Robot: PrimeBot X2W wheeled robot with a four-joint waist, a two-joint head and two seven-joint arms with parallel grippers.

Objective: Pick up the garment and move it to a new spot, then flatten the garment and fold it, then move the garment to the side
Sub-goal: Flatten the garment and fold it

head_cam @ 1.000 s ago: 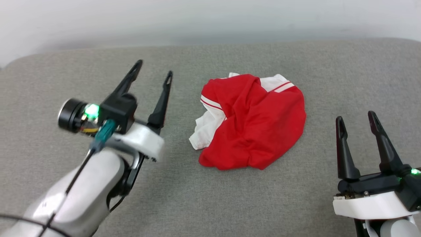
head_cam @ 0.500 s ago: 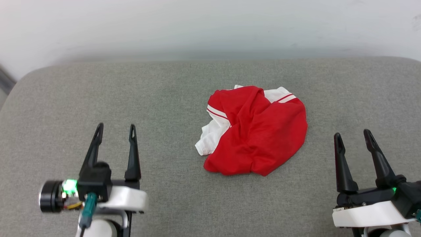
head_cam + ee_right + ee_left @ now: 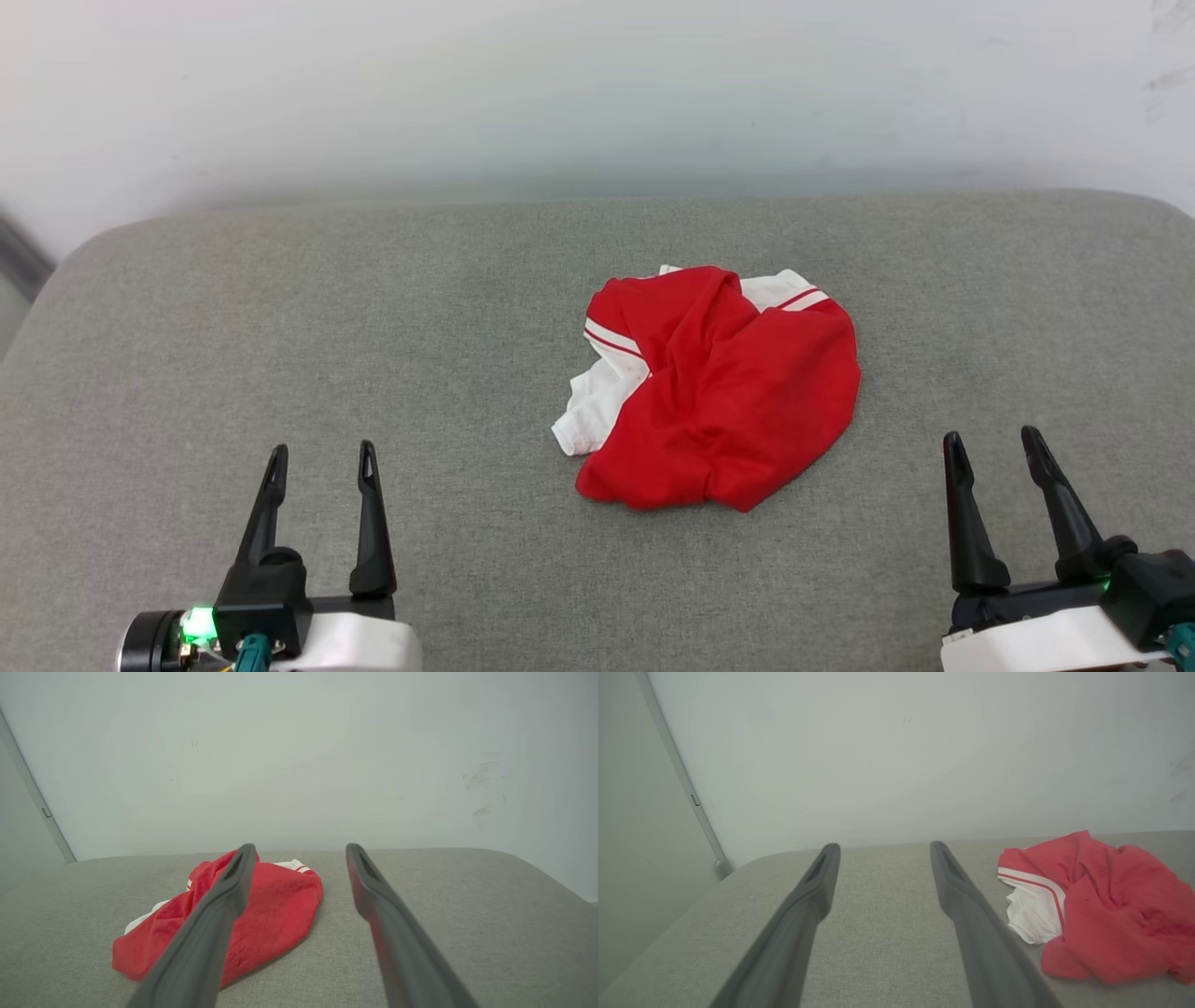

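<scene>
On grey cushion point(image 3: 280, 327): garment point(image 3: 738, 411) crumpled, untouched; left gripper point(image 3: 320, 457) and right gripper point(image 3: 991, 441) both spread, empty, well apart.

The left gripper point(image 3: 322, 453) sits at the near left, its two dark fingers spread wide and pointing toward the far side, gripping nothing. The right gripper point(image 3: 990, 439) sits at the near right, likewise wide and empty, fingers leaning slightly left.

surface: grey fabric pad point(image 3: 280, 308), rounded corners, far edge along the wall point(image 3: 597, 84) | lying on it: crumpled garment point(image 3: 738, 411), apart from the wall
</scene>
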